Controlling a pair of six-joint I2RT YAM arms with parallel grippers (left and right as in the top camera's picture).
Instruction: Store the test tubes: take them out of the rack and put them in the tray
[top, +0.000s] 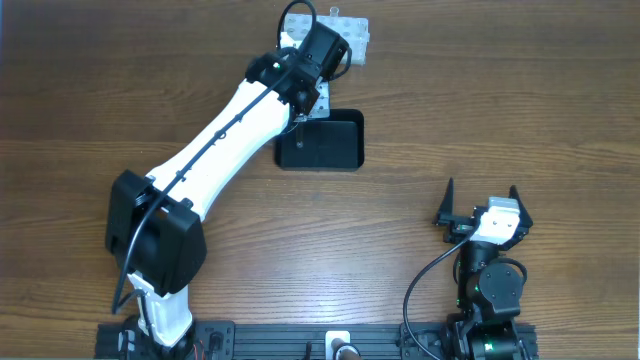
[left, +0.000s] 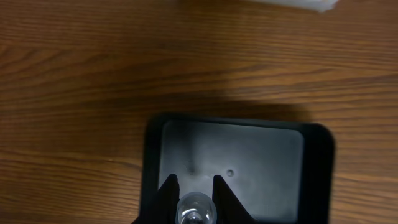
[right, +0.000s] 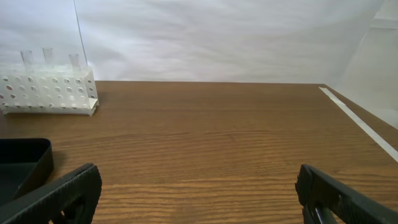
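**Top view**
- Tabletop (top: 520, 90): brown, wood-grained, matte.
- Rack (top: 352, 38): white perforated block at the far side, partly covered by the left arm's wrist.
- Tray (top: 335, 145): black, shallow and rectangular with rounded corners, lying just on the near side of the rack.
- Left gripper (top: 299, 120): over the tray's left part, carrying one test tube (top: 298, 133), which shows as a thin clear sliver.
- Right gripper (top: 480, 205): close to its own base and well apart from the tray, with its fingers spread wide.

**Left wrist view**
- Left gripper (left: 193, 183): black fingers clamped on either side of the test tube (left: 196, 210).
- The tube is seen end-on as a round, clear rim. Its long axis runs straight away from the camera toward the tray (left: 249, 155), so it is upright above the smooth, dull floor.
- Rack (left: 298, 4): a white edge beyond the tray.

**Right wrist view**
- Rack (right: 50, 93): long white block with rows of round holes in its side face.
- Standing tubes (right: 48, 56): three clear cylinders, upright in the rack with their mouths up.
- Tray (right: 28, 155): one black rounded corner, nearer than the rack.
- Right gripper (right: 198, 177): black fingers far apart, holding nothing, above bare tabletop.
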